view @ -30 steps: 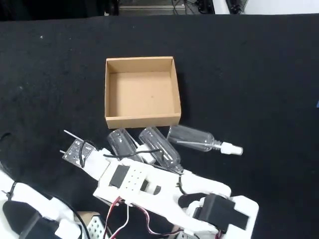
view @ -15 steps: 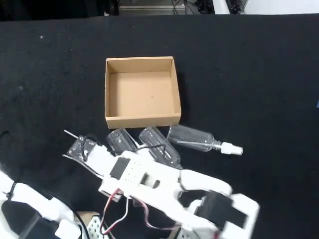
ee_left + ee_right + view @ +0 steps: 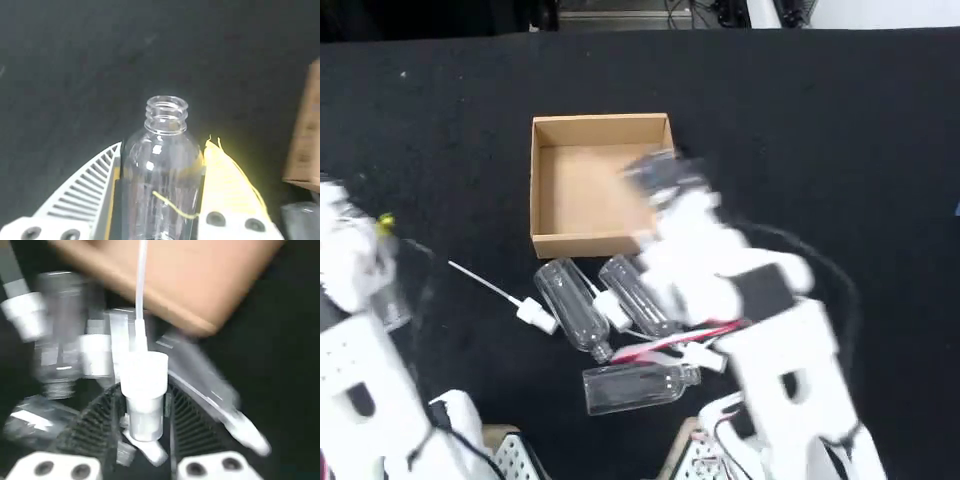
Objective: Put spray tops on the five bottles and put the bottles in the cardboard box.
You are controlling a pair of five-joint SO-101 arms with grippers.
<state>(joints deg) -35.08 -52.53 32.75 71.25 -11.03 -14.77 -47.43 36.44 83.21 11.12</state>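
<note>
Now the left tool [image 3: 162, 147] is closed on a bottle [image 3: 162, 175] by its body, near the left edge of the counter [image 3: 840, 150]. The bottle's open, threaded neck points away from the wrist. The right tool [image 3: 144, 390] grips a top [image 3: 144, 372] by its white cap, over the right side of the box [image 3: 605, 243], which sits around the middle of the counter.

I judge the main risk is in joining them. The top's tube is thin, long and flexible, and the neck is narrow. A small misalignment may therefore bend the tube against the rim or start the thread crooked. The bottle is clear, smooth, round plastic, so it may turn or slide between the ribbed fingers when the cap is twisted.

Four loose bottles [image 3: 570, 305], one with a top on it, and three loose tops [image 3: 534, 313] lie between the box and the near edge. Being round, they may roll if an arm touches them.
</note>
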